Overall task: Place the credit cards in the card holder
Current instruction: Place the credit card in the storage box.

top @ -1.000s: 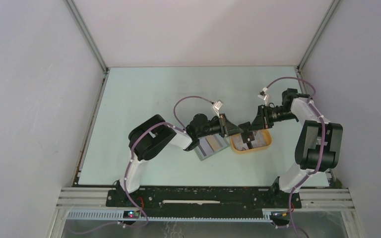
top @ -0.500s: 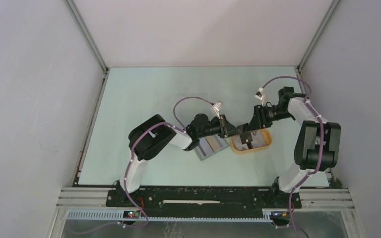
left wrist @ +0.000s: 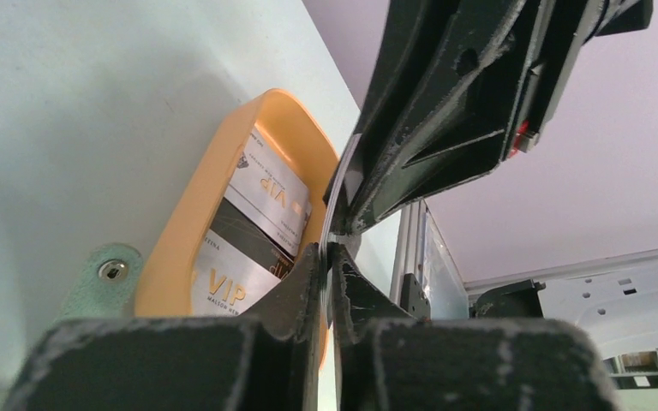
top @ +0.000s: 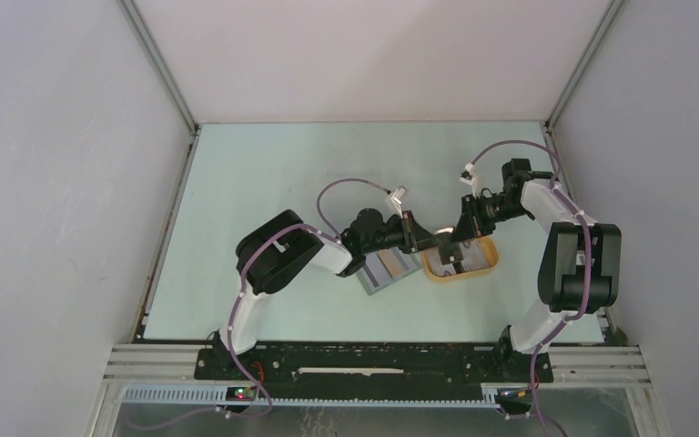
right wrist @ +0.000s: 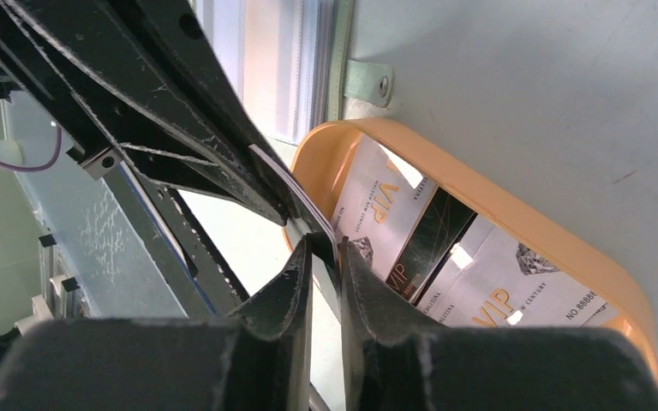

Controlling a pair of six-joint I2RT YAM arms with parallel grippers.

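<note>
Card [right wrist: 308,210], thin, stiff and slick, sits pinched by its edges between both my claws at frame centre, above the tray [right wrist: 514,218]. My left claw [left wrist: 326,257] and right claw [right wrist: 321,253] are each clamped on it; I judge only an edge grip will work.

- Your top external camera looks down from above and behind the arm bases, far enough to take in the whole bench [top: 264,173].
- Both wrist cameras sit very near, sighting past their own jaws.
- All three views share the yellow tray [top: 485,269] [left wrist: 195,214] [right wrist: 514,218].
</note>
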